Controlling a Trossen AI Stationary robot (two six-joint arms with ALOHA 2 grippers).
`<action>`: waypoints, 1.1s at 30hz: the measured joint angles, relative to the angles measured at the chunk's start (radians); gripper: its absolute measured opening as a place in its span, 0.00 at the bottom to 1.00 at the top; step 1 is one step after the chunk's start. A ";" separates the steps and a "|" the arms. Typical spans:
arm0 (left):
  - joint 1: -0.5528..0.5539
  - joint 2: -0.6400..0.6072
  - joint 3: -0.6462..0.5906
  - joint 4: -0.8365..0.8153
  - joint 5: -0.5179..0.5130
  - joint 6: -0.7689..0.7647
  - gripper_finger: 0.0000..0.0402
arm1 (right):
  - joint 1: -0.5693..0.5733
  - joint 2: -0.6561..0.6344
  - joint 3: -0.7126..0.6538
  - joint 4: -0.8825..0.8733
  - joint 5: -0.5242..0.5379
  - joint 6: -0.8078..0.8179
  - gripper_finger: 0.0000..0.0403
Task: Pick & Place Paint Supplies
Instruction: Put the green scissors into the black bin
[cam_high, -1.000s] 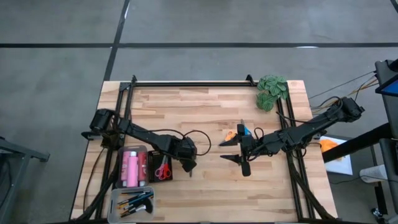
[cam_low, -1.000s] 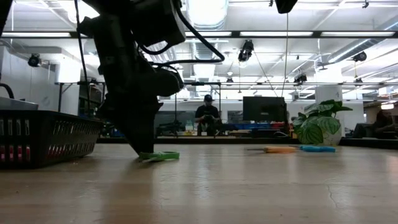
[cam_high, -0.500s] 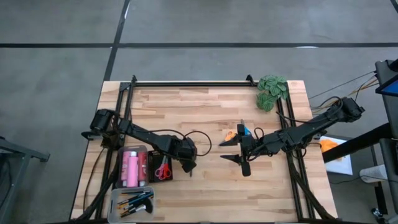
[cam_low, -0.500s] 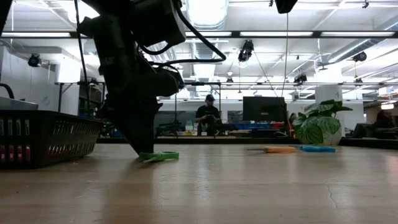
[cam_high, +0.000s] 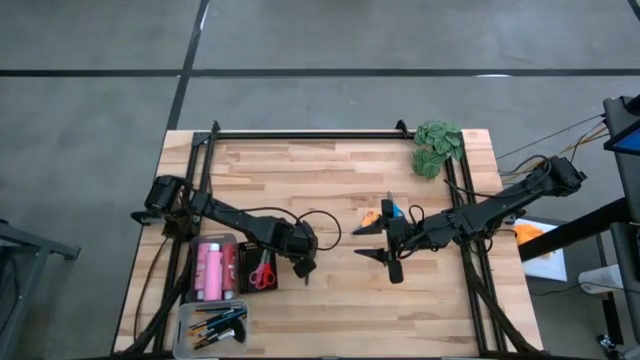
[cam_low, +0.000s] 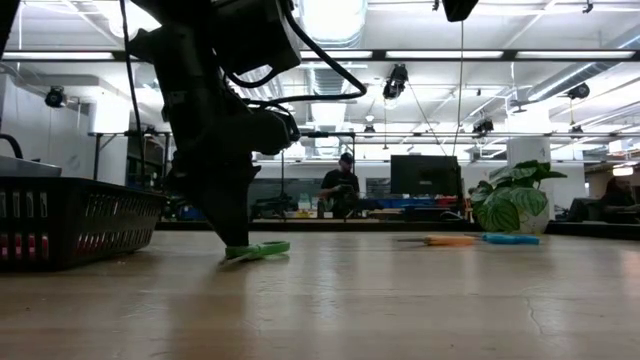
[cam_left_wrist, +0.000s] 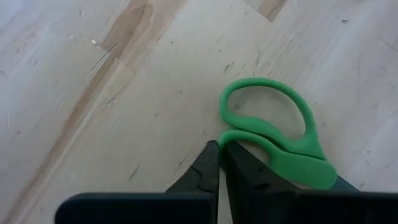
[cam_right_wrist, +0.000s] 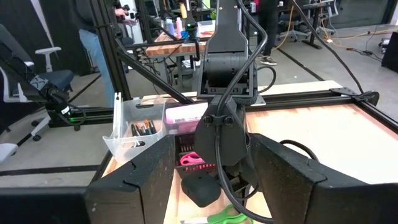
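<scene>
Green-handled scissors (cam_left_wrist: 273, 137) lie flat on the wooden table near its middle, and show in the low view (cam_low: 258, 249) too. My left gripper (cam_left_wrist: 217, 152) points down at the table right at their handle loops, fingers shut on the rim of one. My right gripper (cam_high: 372, 242) hangs open above the table right of centre, holding nothing. Orange scissors (cam_high: 370, 216) and a blue-handled pair (cam_low: 510, 238) lie on the table just beyond it. My left gripper comes from above, pointing steeply down, its shut fingertips on or just above the tabletop. One finger (cam_left_wrist: 239, 165) is inside a loop of the green scissors' handle, with the loop's rim between the fingers. The scissors rest on the table.
A black basket (cam_high: 243, 283) at the left holds red-handled scissors (cam_high: 262, 272). Pink bottles (cam_high: 210, 270) stand in a bin beside it. A clear tray of brushes (cam_high: 218, 325) sits at the near left corner, and a green leafy clump (cam_high: 437, 145) at the far right corner.
My left gripper has shut in place on the handle of the green scissors. The scissors have been nudged a little along the table. My right arm has kept still.
</scene>
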 joint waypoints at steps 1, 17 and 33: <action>0.000 0.000 0.000 0.000 0.000 0.000 0.02 | 0.000 0.000 0.000 0.000 0.000 0.000 0.52; 0.000 0.000 0.000 0.000 0.000 -0.007 0.01 | 0.000 0.000 0.000 0.000 0.000 0.000 0.52; -0.002 -0.027 0.120 -0.145 0.019 -0.003 0.00 | 0.000 0.000 0.000 0.000 0.000 0.000 0.52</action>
